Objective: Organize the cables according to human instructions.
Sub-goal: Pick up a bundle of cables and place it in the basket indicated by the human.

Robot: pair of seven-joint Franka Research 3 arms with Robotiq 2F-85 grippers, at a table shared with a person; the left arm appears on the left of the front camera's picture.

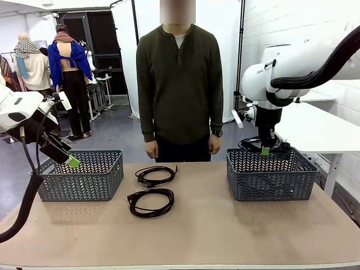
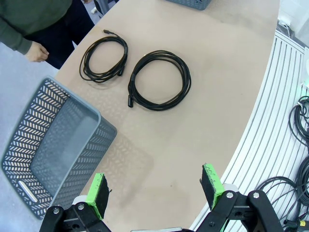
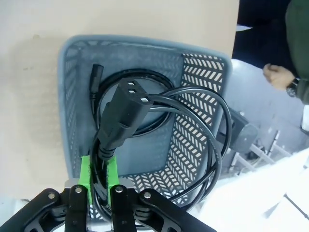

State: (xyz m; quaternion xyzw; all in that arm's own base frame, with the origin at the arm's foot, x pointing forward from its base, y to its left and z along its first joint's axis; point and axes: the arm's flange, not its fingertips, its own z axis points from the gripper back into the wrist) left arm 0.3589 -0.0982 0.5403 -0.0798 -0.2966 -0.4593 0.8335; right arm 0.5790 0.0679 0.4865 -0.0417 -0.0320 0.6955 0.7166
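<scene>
From the front, a near cord (image 1: 151,202) and a far cord (image 1: 156,175) lie on the surface (image 1: 225,236) between the left basket (image 1: 81,174) and the right basket (image 1: 270,177). Left wrist: my left jaws stand spread by the left basket. Right wrist: my right jaws pinch a third cord (image 3: 123,108) over the right basket, a fourth cord (image 3: 95,75) already inside; I'd release next.

Four cables (image 3: 120,111), two baskets (image 1: 84,183), one person (image 1: 180,84)

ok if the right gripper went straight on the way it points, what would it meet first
The right gripper would likely meet the coiled cable in the grey basket, its held cable touching first; depth unclear.
</scene>
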